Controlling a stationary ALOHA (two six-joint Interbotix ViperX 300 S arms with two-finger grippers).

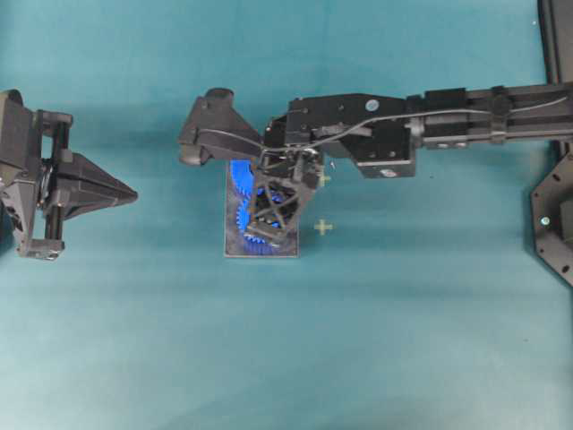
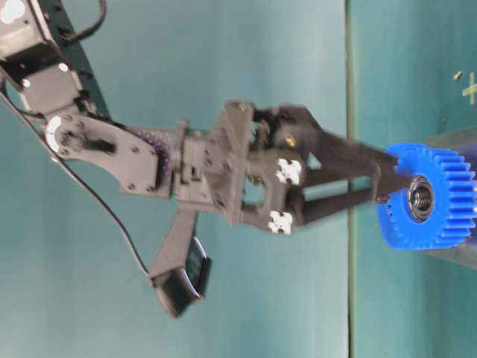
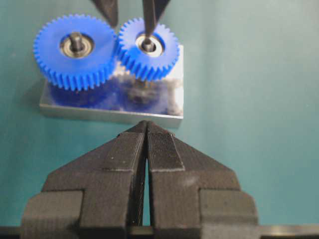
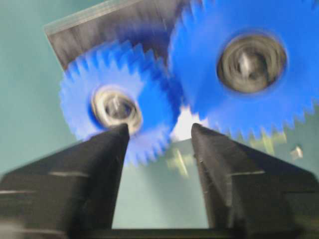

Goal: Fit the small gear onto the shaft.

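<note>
Left arm rests at the left edge of the overhead view, well apart from the right arm. Left gripper points slanting down toward the middle, its two fingers pressed together at the tips, nothing between them.

Right arm reaches in from the right edge across the middle, wrist bent downward. Right gripper points down, its fingers parted with a clear gap between the tips; one fingertip lies over the small gear's hub, the other beside its rim. The wrist view is motion-blurred.
</note>
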